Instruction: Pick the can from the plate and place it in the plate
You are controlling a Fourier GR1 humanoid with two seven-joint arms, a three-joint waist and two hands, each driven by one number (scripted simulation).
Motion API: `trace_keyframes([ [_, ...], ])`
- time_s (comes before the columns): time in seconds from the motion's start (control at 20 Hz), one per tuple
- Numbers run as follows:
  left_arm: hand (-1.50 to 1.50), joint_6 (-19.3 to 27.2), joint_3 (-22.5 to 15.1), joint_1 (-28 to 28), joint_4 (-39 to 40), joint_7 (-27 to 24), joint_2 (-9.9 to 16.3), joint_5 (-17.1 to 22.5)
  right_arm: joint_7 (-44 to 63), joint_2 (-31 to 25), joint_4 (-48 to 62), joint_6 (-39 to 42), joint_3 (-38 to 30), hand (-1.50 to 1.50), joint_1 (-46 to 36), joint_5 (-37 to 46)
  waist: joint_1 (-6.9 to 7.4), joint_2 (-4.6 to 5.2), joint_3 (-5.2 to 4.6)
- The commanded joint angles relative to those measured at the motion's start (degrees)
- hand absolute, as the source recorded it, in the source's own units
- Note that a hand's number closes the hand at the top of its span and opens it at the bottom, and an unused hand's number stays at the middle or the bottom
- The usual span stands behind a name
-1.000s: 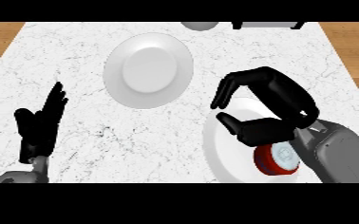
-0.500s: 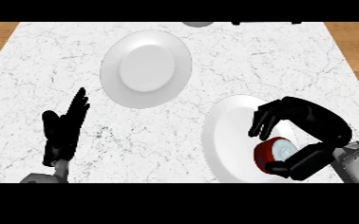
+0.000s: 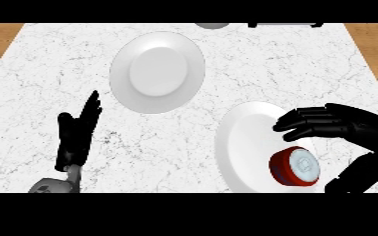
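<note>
I see the red can (image 3: 295, 166) lying on the near plate (image 3: 244, 145), whose lower rim is cut off at the view's edge. My right hand (image 3: 336, 123) arches over the can, fingers and thumb apart, not touching it. My left hand (image 3: 77, 132) rests open, fingers up. The far plate (image 3: 156, 71) lies well apart.

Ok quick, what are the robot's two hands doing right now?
Left robot hand: open, fingers straight up, holding nothing, resting near the counter's left side.
Right robot hand: open, fingers spread above the red can, not holding it yet.
</note>
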Motion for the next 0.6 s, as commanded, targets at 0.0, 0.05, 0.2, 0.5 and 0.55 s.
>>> trace_keyframes([
  [0.0,0.00,-1.6,1.3,0.2,-0.4,0.1,1.1,0.9,-5.9,-4.4,-2.2,0.5,-0.2,-1.50,-2.2,9.2,0.32,-0.15,-0.10],
  [0.05,0.00,-1.2,0.6,1.1,1.4,-1.7,-0.2,0.3,-5.2,-3.7,-0.7,0.6,1.1,-1.50,-4.3,11.2,0.80,0.04,-0.13],
  [0.2,0.00,-3.4,2.7,-0.8,0.1,1.1,2.3,1.8,-0.5,-5.5,-3.9,2.1,2.7,-1.50,-7.0,13.8,0.73,-0.04,-0.16],
  [0.5,0.00,0.4,-0.7,-2.1,0.9,1.0,-2.0,-2.4,0.6,-9.9,-4.3,7.6,8.8,-1.50,-9.5,21.5,0.93,0.17,-0.16],
  [0.55,0.00,-0.4,-0.4,0.7,-1.5,1.0,-1.1,-1.7,1.6,-10.1,-6.5,7.5,8.9,-1.50,-8.2,22.0,0.75,-0.06,-0.15],
])
